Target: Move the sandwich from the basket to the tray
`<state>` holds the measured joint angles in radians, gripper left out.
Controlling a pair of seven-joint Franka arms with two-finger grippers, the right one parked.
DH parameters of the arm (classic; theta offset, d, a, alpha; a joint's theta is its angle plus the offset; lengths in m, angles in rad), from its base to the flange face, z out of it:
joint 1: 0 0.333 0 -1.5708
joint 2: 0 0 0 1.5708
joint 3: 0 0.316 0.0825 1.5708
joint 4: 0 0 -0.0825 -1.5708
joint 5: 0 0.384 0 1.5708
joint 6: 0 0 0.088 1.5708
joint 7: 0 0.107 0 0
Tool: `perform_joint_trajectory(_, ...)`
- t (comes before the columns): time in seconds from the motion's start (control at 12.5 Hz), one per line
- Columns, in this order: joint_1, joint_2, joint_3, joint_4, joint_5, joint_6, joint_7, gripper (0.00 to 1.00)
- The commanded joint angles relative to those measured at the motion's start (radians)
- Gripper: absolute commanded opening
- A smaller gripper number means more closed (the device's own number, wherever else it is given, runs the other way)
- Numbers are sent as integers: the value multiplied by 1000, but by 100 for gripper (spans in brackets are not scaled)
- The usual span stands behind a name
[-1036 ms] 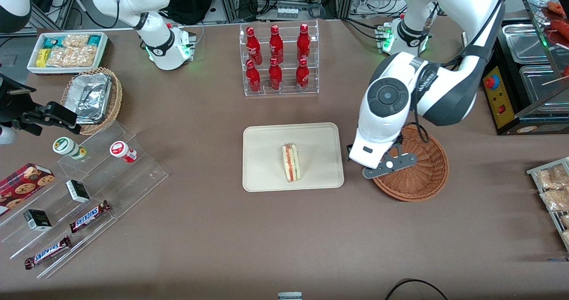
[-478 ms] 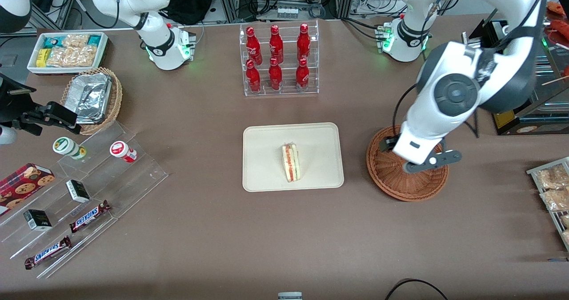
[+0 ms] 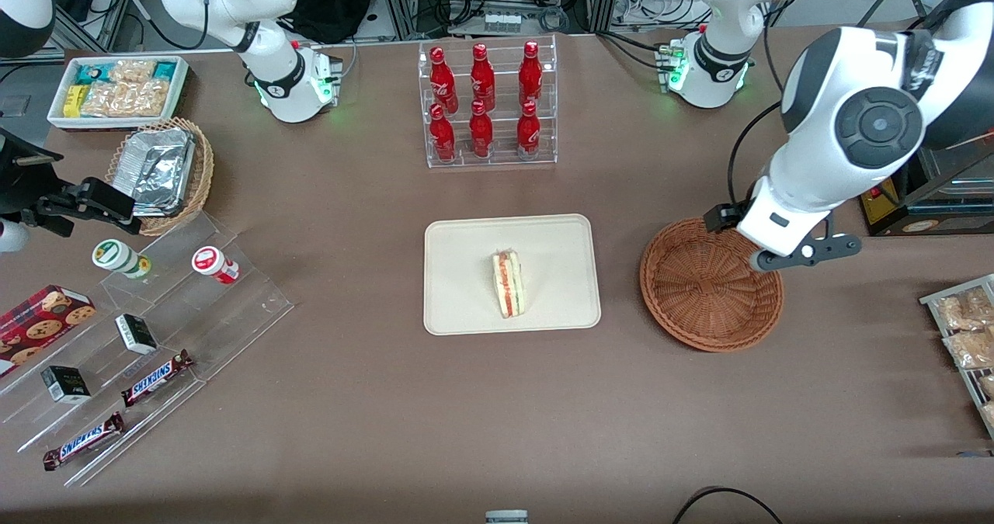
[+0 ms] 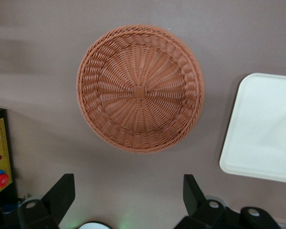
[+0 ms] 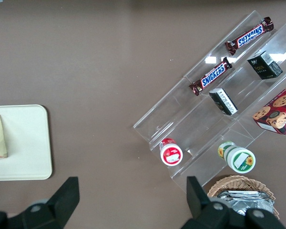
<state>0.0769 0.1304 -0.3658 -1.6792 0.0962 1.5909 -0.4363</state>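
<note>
Sandwich (image 3: 508, 283) well apart from gripper (image 4: 128, 193)

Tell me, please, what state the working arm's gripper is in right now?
Gripper: open and holding nothing, raised above the basket. The sandwich lies on the tray.

Sandwich (image 3: 509, 284) on tray (image 3: 466, 307); basket (image 3: 710, 295) beside tray; end effector (image 4: 128, 202) above basket, fingers apart.
</note>
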Motion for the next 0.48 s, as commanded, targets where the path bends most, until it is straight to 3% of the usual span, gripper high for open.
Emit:
perform_joint_trajectory(0.0, -69, -64, 121, -28, -52, -49, 106, 100)
perform_joint_trajectory(0.4, -85, -118, 232, -25, -84, -137, 277, 100)
